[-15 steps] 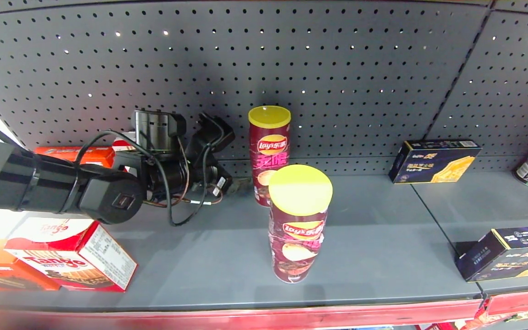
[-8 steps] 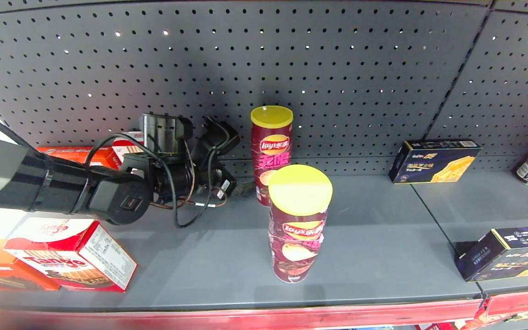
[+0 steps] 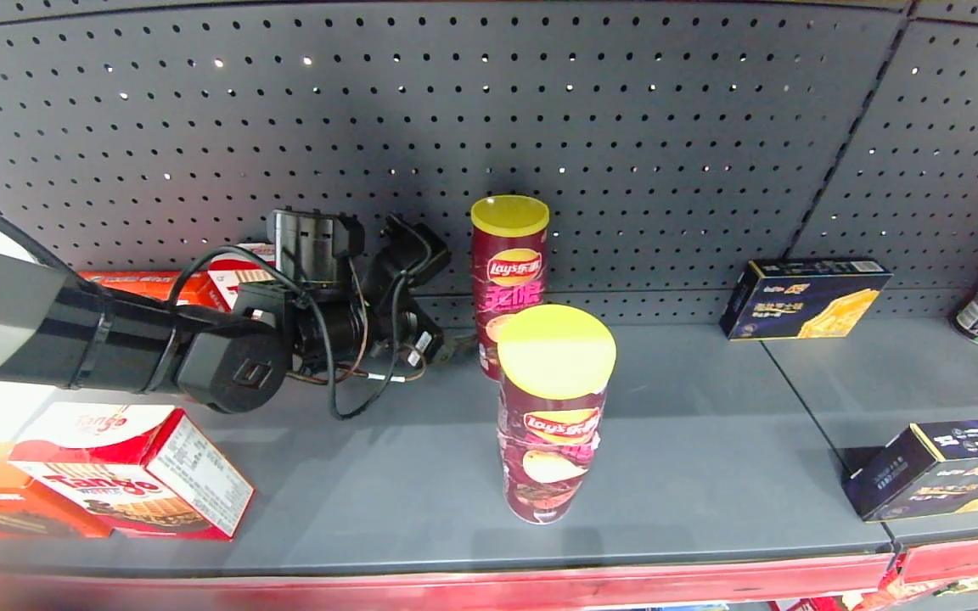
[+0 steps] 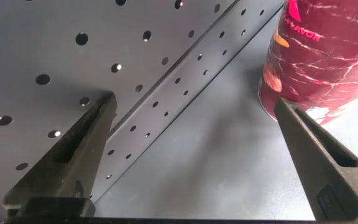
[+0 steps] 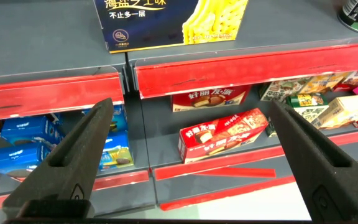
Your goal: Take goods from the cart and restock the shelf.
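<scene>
**Left end effector (image 4: 194, 155) gapes empty beside the rear chip can**

The left end effector sits low at the back of the grey shelf (image 3: 693, 441), its fingers spread wide with nothing between them. One finger lies along the pegboard back (image 3: 540, 110). The other comes just beside the foot of the rear chip can (image 3: 509, 271), and I can't tell if it touches. That can stands upright against the pegboard. A second chip can (image 3: 553, 416), also upright with a yellow lid, stands nearer the shelf's front edge, clear of the arm.

The right end effector (image 5: 191, 162) is also wide open and empty, and faces lower shelves with red edge strips (image 5: 253, 68).

To the left a red-and-white wafer box (image 3: 137, 479) lies beside an orange box (image 3: 5, 501). To the right are two dark blue boxes, one at the back (image 3: 807, 297) and one at the front (image 3: 939, 467).
</scene>
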Tool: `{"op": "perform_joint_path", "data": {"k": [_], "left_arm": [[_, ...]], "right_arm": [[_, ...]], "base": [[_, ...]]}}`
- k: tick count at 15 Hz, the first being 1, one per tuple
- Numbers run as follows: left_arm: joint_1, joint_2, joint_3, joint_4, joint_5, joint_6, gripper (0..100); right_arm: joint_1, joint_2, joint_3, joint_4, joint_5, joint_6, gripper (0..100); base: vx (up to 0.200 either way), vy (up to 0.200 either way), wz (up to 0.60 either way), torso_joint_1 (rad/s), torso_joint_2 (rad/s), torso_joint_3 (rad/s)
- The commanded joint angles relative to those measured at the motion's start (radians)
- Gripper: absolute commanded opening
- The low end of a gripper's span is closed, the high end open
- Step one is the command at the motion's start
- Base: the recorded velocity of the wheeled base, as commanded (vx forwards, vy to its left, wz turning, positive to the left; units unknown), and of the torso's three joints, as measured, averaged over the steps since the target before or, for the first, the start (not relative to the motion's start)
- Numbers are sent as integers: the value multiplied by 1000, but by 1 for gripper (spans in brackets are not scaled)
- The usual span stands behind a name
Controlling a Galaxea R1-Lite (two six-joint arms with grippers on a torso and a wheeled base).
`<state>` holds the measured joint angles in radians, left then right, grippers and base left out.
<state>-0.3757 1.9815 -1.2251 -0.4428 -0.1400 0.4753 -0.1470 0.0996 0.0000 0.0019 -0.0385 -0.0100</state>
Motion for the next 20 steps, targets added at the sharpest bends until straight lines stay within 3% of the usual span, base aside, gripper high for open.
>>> {"op": "perform_joint_path", "data": {"k": [1, 10, 20], "left_arm": [[0, 5, -8, 1, -1, 0, 100], [-6, 3, -8, -8, 0, 0, 100], [55, -293, 27, -1, 30, -15, 100]], "right_arm": [[0, 2, 0, 1, 0, -1, 100], [0, 2, 0, 1, 0, -1, 100], [0, 2, 0, 1, 0, -1, 100]], "base": [[0, 0, 0, 0, 0, 0], [0, 0, 0, 0, 0, 0], [0, 0, 0, 0, 0, 0]]}}
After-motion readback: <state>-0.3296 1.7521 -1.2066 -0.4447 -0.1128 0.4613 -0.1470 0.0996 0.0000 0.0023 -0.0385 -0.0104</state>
